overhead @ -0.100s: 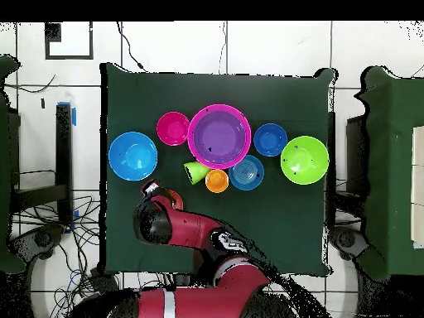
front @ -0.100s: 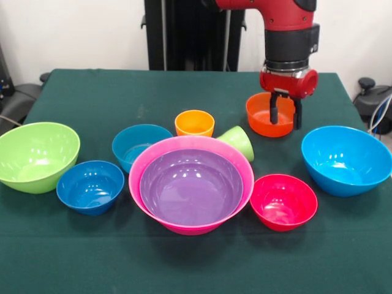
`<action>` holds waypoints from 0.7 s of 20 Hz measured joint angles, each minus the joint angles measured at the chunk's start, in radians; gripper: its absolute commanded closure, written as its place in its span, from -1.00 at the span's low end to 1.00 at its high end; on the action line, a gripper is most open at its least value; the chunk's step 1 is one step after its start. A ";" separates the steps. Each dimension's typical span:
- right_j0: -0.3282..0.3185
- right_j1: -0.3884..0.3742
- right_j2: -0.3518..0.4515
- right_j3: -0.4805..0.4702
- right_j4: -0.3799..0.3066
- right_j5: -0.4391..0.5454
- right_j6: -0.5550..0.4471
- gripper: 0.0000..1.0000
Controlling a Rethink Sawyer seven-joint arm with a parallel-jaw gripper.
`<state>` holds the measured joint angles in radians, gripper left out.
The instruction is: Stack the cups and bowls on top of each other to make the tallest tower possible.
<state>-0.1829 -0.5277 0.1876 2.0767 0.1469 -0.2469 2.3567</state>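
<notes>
Tool [front @ -0.100s: 285,115] hangs open w/ fingers over orange bowl [front @ -0.100s: 264,119] rim.

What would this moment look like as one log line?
tool: open, at orange bowl rim | purple bowl in pink bowl | green cup tipped over

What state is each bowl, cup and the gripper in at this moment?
Gripper: open, fingers straddling the orange bowl's rim.
Orange bowl: upright.
Purple bowl: nested in pink bowl.
Green cup: tipped on its side.
Orange cup: upright.
Lime bowl, dark blue bowl, teal bowl, red-pink bowl, sky blue bowl: upright, empty.
</notes>
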 measured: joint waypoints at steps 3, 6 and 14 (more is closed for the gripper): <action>0.000 0.008 0.004 -0.008 0.000 -0.009 0.001 -1.00; 0.000 0.011 0.016 -0.009 0.001 -0.011 0.009 -1.00; -0.001 0.021 0.054 -0.009 0.002 -0.011 0.027 -1.00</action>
<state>-0.1834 -0.5063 0.2420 2.0674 0.1486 -0.2580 2.3832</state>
